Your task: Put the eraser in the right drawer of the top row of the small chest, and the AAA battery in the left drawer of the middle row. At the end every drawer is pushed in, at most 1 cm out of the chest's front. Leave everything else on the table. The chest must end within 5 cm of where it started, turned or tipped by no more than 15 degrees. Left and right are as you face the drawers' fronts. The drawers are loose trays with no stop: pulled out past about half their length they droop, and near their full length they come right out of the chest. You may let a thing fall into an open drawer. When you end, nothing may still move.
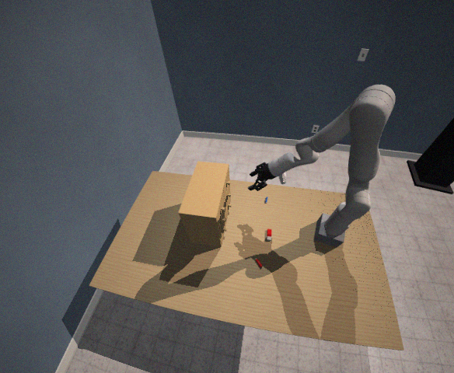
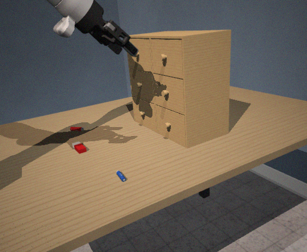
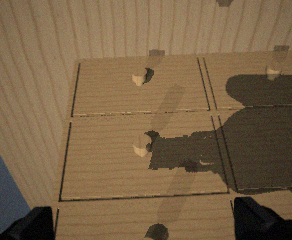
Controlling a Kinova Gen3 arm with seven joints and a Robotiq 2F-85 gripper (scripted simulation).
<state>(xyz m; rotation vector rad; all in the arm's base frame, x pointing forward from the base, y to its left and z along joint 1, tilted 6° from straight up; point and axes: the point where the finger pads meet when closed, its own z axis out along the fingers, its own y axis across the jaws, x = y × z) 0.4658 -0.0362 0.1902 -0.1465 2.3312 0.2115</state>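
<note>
The wooden chest (image 1: 207,188) (image 2: 206,81) (image 3: 111,165) stands upright, and its visible drawers look shut. The right top drawer (image 2: 172,67) (image 3: 101,220) and the left middle drawer (image 2: 145,92) (image 3: 261,155) have small round knobs. My gripper (image 1: 252,181) (image 2: 126,51) (image 3: 143,222) is open and empty, tilted down in the air before the chest's upper front. In the wrist view its fingers flank the right top drawer, whose knob is mostly cut off. The red and white eraser (image 1: 269,234) (image 2: 80,148) and the small blue battery (image 1: 266,200) (image 2: 120,176) lie on the table.
A red cylinder (image 1: 258,263) (image 2: 77,128) lies on the table (image 1: 219,305) (image 2: 175,168) (image 3: 136,25), beyond the eraser from the battery. The arm's base (image 1: 330,231) stands opposite the drawer fronts. The battery is the nearest of the small things to the table edge in the exterior view.
</note>
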